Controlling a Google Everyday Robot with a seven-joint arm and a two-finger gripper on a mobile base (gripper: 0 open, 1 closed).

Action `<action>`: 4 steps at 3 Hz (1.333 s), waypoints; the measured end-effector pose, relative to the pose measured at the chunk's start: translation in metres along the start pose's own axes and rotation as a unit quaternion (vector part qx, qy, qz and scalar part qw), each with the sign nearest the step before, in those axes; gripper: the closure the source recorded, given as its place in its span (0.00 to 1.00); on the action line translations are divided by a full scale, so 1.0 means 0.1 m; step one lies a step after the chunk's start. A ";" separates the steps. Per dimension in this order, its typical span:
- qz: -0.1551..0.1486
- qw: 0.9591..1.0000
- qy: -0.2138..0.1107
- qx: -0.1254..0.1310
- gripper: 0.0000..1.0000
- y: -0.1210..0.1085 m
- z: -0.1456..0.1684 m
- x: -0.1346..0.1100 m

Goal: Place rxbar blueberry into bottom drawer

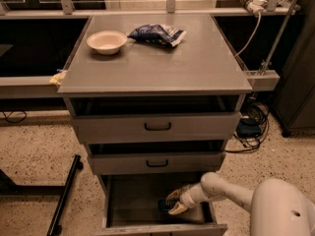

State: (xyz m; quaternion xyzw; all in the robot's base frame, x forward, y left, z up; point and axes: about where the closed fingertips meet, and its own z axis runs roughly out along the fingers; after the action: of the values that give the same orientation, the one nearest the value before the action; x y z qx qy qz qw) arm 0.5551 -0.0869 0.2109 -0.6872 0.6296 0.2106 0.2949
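Grey bottom drawer (132,200) open | my arm's reaching in low from the right, bent at the wrist | claw (171,204) inside the drawer, pinched on the rxbar blueberry (162,205), right-hand side

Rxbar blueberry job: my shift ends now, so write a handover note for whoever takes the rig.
End effector: low inside the open bottom drawer, toward its right side.
Rxbar blueberry: dark bar at the end effector's tip, inside the drawer; whether it has been let go cannot be told.
Done: the bar is in the drawer.
Left: confirm release, then withdraw the end effector.
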 end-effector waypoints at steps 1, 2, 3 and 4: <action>-0.009 1.000 -0.013 0.005 1.00 -0.07 0.11 0.07; -0.011 1.000 -0.017 0.007 1.00 -0.11 0.21 0.19; -0.010 1.000 -0.016 0.006 1.00 -0.14 0.28 0.29; -0.005 1.000 -0.012 0.004 1.00 -0.14 0.33 0.41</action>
State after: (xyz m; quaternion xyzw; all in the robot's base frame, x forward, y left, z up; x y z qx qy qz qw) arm 0.5770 -0.0942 0.1613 -0.6865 0.6232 0.2151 0.3066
